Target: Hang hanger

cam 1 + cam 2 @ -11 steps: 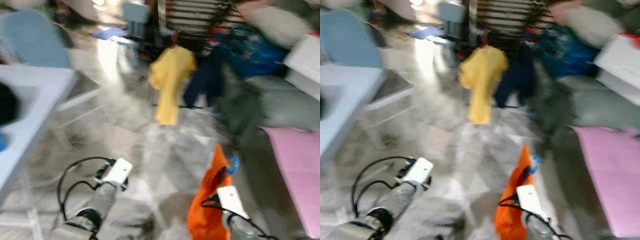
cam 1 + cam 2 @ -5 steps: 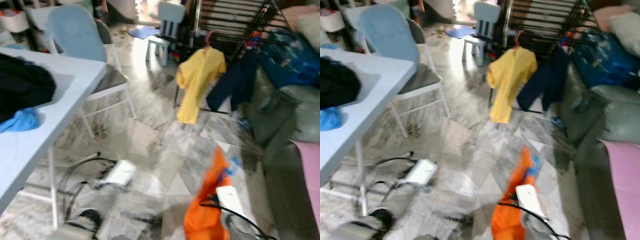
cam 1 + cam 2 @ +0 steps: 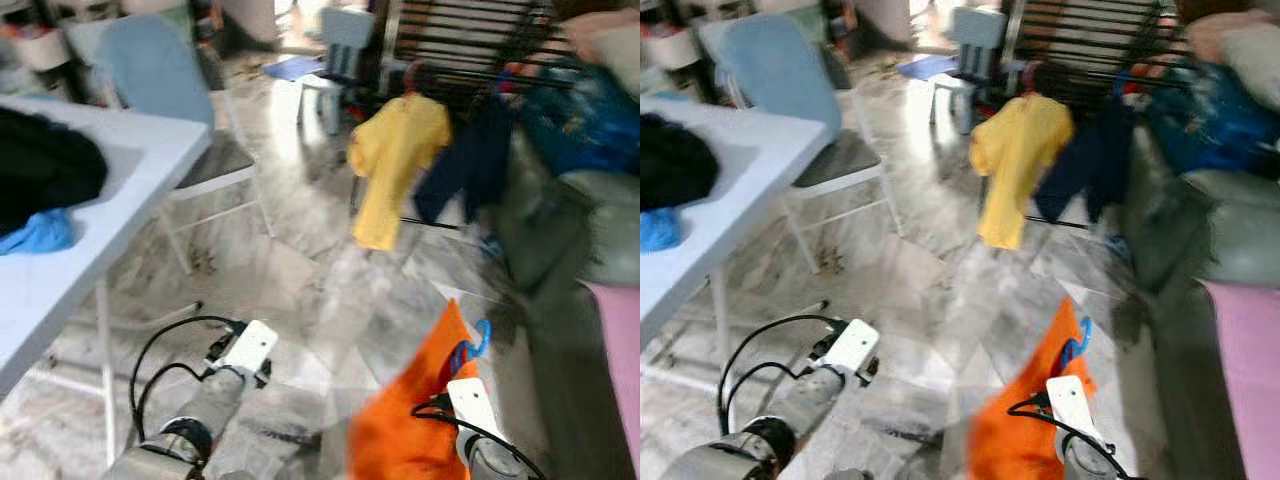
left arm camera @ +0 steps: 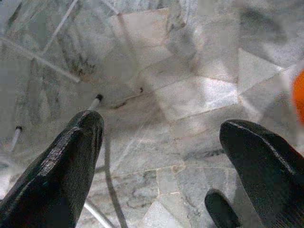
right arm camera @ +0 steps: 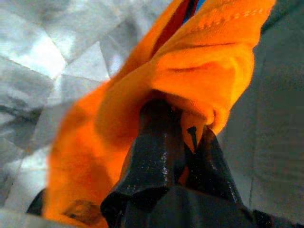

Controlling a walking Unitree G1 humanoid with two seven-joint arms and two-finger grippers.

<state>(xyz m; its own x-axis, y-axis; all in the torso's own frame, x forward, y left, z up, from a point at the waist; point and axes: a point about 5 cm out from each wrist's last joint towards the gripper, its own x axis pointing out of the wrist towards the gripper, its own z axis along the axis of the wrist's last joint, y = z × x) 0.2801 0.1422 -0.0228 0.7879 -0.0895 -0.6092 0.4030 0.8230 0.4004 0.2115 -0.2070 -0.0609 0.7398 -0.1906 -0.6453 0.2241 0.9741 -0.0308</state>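
Note:
An orange garment (image 3: 420, 420) on a blue hanger (image 3: 478, 338) hangs low at the right, just above the marble floor. My right gripper (image 5: 178, 118) is shut on it, its black fingers (image 5: 156, 156) wrapped in the orange cloth. The hanger's blue hook pokes out above the cloth. Ahead stands a dark drying rack (image 3: 470, 40) with a yellow shirt (image 3: 395, 160) and a navy garment (image 3: 470, 160) hanging on it. My left gripper (image 4: 161, 128) is open over bare floor, and its arm (image 3: 215, 395) reaches forward low on the left.
A white table (image 3: 120, 190) with a black garment (image 3: 40, 170) and a blue cloth (image 3: 40, 232) stands at the left, a blue-backed chair (image 3: 150, 80) behind it. A grey-green sofa (image 3: 560, 230) and a pink sheet (image 3: 620, 330) line the right. A small blue chair (image 3: 340, 50) is further back.
The view has swung and shifted as I walk. The orange garment has swung out to the left and now spreads wider. The left arm shows slightly further right.

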